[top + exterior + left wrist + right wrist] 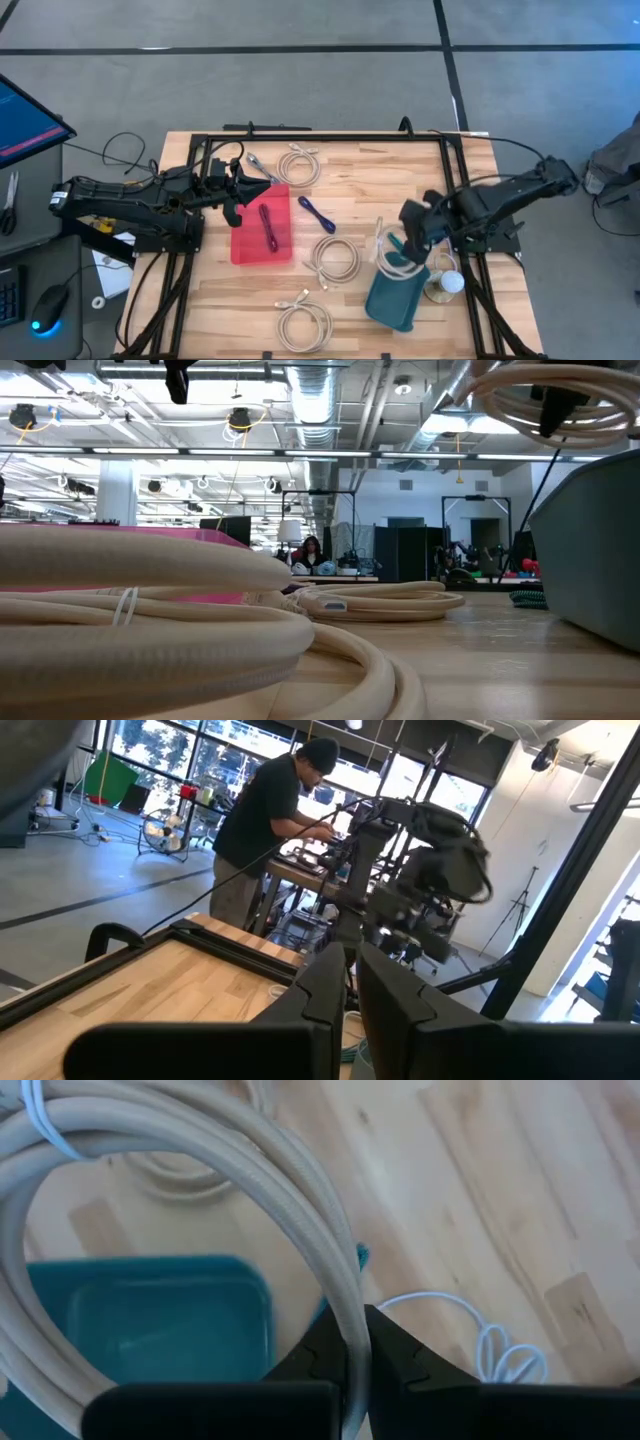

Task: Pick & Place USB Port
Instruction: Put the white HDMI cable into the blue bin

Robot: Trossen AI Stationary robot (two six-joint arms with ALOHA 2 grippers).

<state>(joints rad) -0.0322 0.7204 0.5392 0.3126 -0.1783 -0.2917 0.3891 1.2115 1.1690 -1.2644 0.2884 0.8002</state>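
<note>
My right gripper [408,240] [352,1342] is shut on a coiled beige USB cable [397,262] [200,1140], which hangs over the open teal bin [392,298] [150,1320] at the table's right near part. In the low view the coil [550,400] hangs above the bin's wall [600,540]. My left gripper [268,183] [345,990] is shut and empty, hovering at the far edge of the pink bin [250,245], where a purple cable [270,226] lies. My right gripper pinches one strand of the beige coil [345,1295] between its two fingers, which come from above and lie across the strand. The coil is lifted clear, and its loops hang below and beside the fingers over the teal bin's opening.
More beige coils lie on the table: one at the far side [298,163], one in the middle [335,258], one near the front edge [303,322]. A dark blue cable [318,213] lies beside the pink bin. A thin white cord [500,1350] lies right of the teal bin.
</note>
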